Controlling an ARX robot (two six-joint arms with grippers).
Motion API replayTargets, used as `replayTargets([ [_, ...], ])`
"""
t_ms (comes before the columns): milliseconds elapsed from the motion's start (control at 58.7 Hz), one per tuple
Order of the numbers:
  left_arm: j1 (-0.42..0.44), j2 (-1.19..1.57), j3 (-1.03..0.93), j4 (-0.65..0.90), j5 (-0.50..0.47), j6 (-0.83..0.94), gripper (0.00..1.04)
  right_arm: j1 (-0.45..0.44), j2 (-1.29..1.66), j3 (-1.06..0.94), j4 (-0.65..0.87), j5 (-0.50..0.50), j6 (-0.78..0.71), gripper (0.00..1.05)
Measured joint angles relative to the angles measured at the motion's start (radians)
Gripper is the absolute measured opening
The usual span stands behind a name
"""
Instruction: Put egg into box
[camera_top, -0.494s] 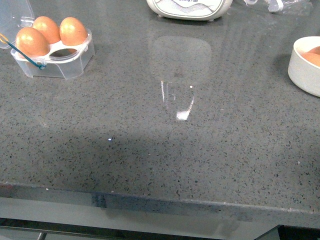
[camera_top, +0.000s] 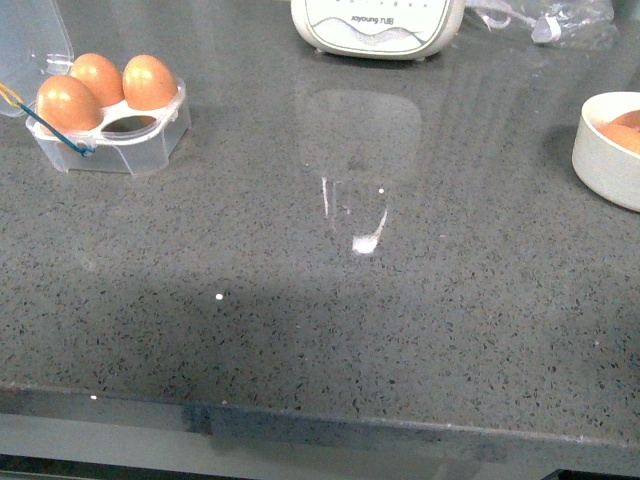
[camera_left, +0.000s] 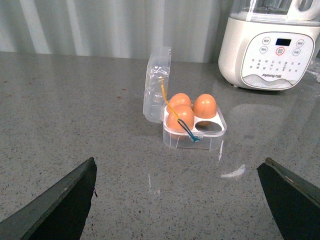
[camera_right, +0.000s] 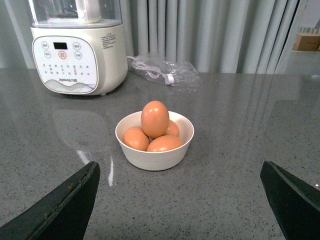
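Observation:
The clear four-cup box (camera_top: 110, 135) stands at the far left of the grey counter, lid up, with a blue-and-yellow cord. It holds three orange-brown eggs (camera_top: 149, 81); one front cup is empty. It also shows in the left wrist view (camera_left: 194, 131). A white bowl (camera_top: 606, 150) at the right edge holds several more eggs; the right wrist view shows the bowl (camera_right: 155, 150) with one egg (camera_right: 154, 118) on top. My left gripper (camera_left: 182, 202) is open and empty, short of the box. My right gripper (camera_right: 182, 202) is open and empty, short of the bowl. Neither arm shows in the front view.
A white soy-milk maker (camera_top: 378, 25) stands at the back middle; it also shows in the left wrist view (camera_left: 270, 47) and the right wrist view (camera_right: 77, 50). A clear plastic bag with a cable (camera_right: 165, 72) lies behind the bowl. The counter's front edge (camera_top: 320, 425) runs along the bottom.
The front view has shifted slightly: the box, the appliance and the bowl sit a little lower in the picture. Nothing on the counter has moved.

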Motion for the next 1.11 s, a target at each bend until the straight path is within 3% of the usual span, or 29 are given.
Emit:
replayTargets([
  [664, 0.000, 0.000, 0.000, 0.000, 0.000, 0.000, 0.98, 0.000, 0.000, 0.000, 0.000, 0.001, 0.000, 0.97],
  [698, 0.000, 0.000, 0.000, 0.000, 0.000, 0.000, 0.98, 0.018, 0.007, 0.001, -0.003, 0.044, 0.000, 0.97],
  [732, 0.000, 0.000, 0.000, 0.000, 0.000, 0.000, 0.98, 0.051, 0.023, 0.002, 0.002, 0.157, -0.003, 0.97],
  [801, 0.000, 0.000, 0.000, 0.000, -0.001, 0.000, 0.98, 0.108, 0.084, 0.003, 0.060, 0.325, -0.006, 0.97],
  [869, 0.000, 0.000, 0.000, 0.000, 0.000, 0.000, 0.98, 0.105, 0.153, 0.006, 0.135, 0.335, -0.016, 0.97],
  [1107, 0.000, 0.000, 0.000, 0.000, 0.000, 0.000, 0.98, -0.049, 0.710, 0.170, 0.554, 0.145, -0.014, 0.97],
])
